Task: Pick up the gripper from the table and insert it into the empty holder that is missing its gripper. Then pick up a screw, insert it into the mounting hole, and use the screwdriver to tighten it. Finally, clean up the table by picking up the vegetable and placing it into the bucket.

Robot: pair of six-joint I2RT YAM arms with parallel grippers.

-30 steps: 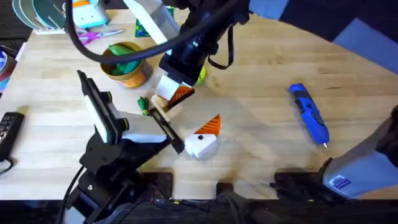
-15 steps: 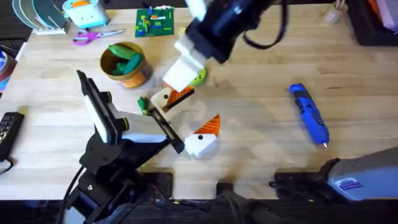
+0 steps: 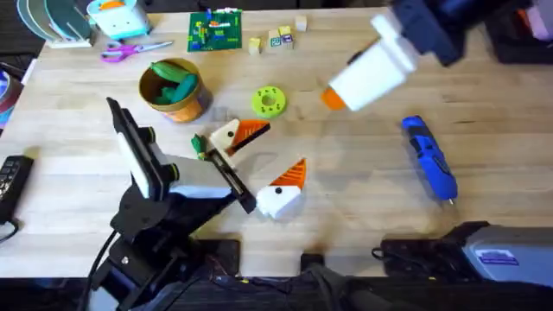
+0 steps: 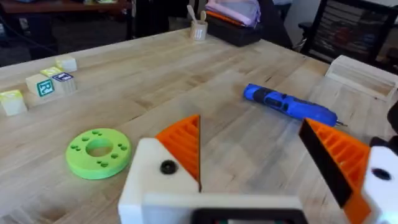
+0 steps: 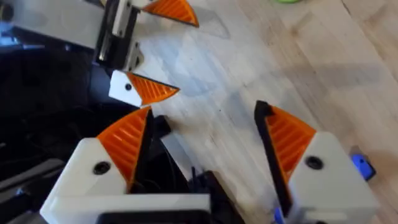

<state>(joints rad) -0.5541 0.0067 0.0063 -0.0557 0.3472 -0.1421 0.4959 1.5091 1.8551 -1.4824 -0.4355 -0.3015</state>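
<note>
My left gripper [image 3: 281,147] lies open on the table. Its far cream block, the holder [image 3: 226,136], carries the orange ribbed gripper [image 3: 253,130] at its end. In the left wrist view a dark dot shows in the side of the holder [image 4: 155,180]; screw or hole, I cannot tell. My right gripper [image 3: 337,95] hangs open and empty above the table, between the left claw and the blue screwdriver [image 3: 429,158]. The green vegetable [image 3: 173,79] lies on the table beside the left claw, with others inside the orange-tan bucket [image 3: 183,108]. Loose screws are out of view.
A lime-green disc [image 3: 269,100] lies just beyond the left claw. A green circuit board [image 3: 214,30], small lettered blocks [image 3: 276,39] and scissors [image 3: 130,50] sit along the far edge. A black remote [image 3: 10,181] is at the left edge.
My right gripper has pulled away from the left claw's far finger, moving up and to the right. The lime-green disc is now uncovered. The left arm has stayed still.
</note>
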